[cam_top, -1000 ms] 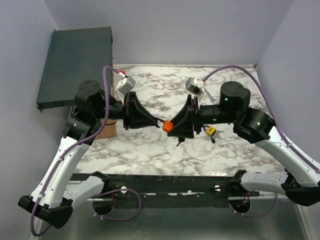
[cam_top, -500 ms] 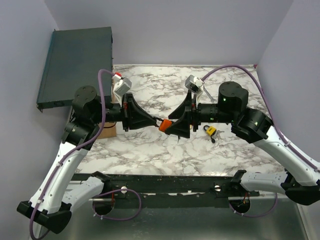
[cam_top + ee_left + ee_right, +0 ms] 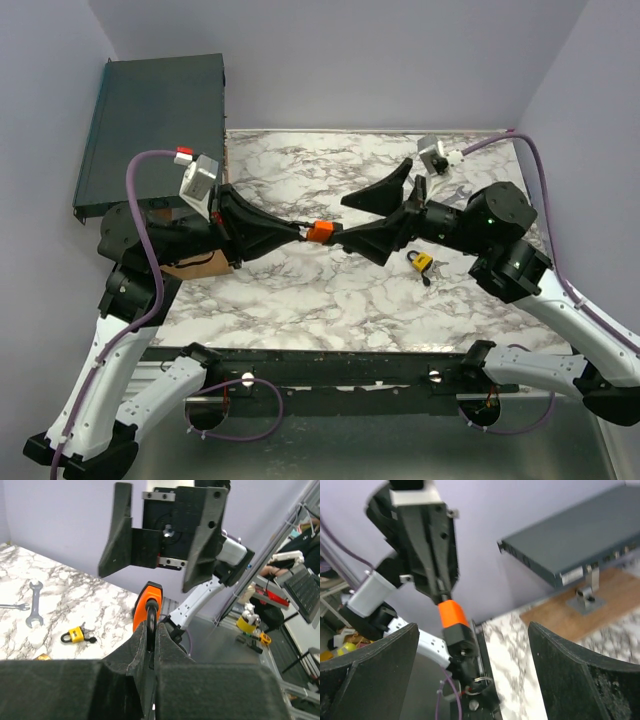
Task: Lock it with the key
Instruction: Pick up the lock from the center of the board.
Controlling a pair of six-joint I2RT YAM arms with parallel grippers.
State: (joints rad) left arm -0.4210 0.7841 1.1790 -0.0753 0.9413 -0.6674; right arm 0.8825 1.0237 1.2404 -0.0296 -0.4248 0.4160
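From above, the left fingers (image 3: 285, 235) are clamped together on an orange lock (image 3: 318, 232), held in the air over the middle of the marble surface (image 3: 300, 300). The right fingers (image 3: 385, 188) stand wide apart, facing it. The lower one's tip is just beside the lock; I cannot tell if it touches. A yellow lock (image 3: 420, 262) lies on the surface near the right arm. A dark box (image 3: 150, 120) sits at the far left.

In the left wrist view, the left fingers (image 3: 167, 650) pinch the lock (image 3: 149, 597) by its dark loop, orange body outward. The right fingers (image 3: 119, 535) spread just past it. A wrench (image 3: 34, 611) and the yellow lock (image 3: 76, 635) lie below, apart.

In the right wrist view, the right fingers (image 3: 370, 680) frame the lock (image 3: 451, 614) at the tip of the left fingers (image 3: 437, 555). A blurred dark piece hangs beneath it.
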